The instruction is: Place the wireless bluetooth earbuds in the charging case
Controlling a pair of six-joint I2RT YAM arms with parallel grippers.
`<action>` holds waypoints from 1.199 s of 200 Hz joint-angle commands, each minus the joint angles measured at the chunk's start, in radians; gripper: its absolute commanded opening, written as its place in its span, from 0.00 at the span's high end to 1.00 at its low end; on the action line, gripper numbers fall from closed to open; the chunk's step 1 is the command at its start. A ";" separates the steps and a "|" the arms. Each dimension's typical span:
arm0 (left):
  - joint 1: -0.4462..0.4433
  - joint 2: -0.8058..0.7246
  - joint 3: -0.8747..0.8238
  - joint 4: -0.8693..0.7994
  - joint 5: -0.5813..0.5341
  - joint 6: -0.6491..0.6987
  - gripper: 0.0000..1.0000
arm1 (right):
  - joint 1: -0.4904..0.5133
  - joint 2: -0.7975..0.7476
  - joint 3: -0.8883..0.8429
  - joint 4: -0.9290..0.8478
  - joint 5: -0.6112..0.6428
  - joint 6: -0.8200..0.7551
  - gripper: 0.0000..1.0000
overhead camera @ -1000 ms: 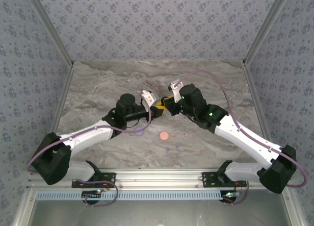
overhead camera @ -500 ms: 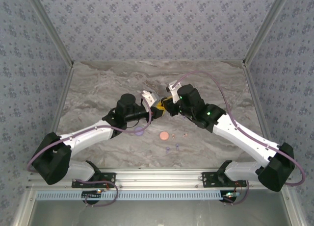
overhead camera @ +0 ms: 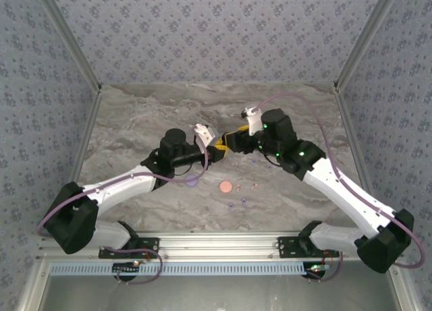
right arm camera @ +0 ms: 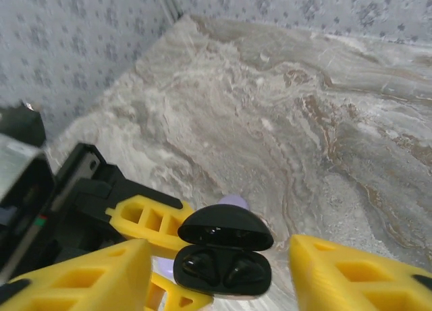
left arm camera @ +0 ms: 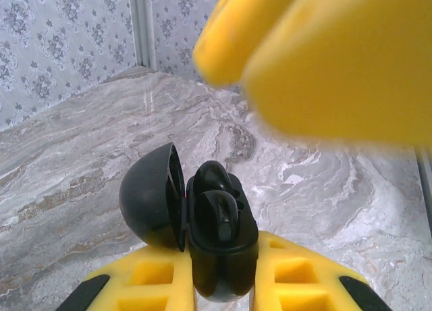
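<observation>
My left gripper [overhead camera: 217, 149] [left arm camera: 223, 274] is shut on a black charging case [left arm camera: 226, 253] [right arm camera: 223, 284], held above the table with its lid [left arm camera: 148, 203] swung open. Two black earbuds [right arm camera: 202, 265] [left arm camera: 219, 213] sit in the case's wells. My right gripper [overhead camera: 231, 141] [right arm camera: 219, 250] is open, with a yellow finger [right arm camera: 81, 277] on each side of the case and not touching it. In the left wrist view its fingers [left arm camera: 337, 61] are a yellow blur above the case.
On the table below lie a round pink case [overhead camera: 225, 187], a lilac case [overhead camera: 192, 181] [right arm camera: 233, 202], two tiny pink earbuds [overhead camera: 238, 187] and four lilac earbuds [overhead camera: 231, 204]. Patterned walls close in the back and sides.
My right gripper has opened, its fingers still on either side of the black case. The left arm and the case have stayed in place.
</observation>
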 commanded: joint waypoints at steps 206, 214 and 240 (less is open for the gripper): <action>0.050 -0.021 0.116 0.135 0.299 -0.086 1.00 | -0.170 0.052 0.074 0.142 -0.676 0.128 0.00; 0.050 -0.022 0.117 0.132 0.298 -0.083 1.00 | -0.169 0.046 0.073 0.139 -0.680 0.126 0.00; 0.051 -0.019 0.115 0.118 0.284 -0.074 1.00 | -0.166 0.013 0.063 0.121 -0.677 0.119 0.00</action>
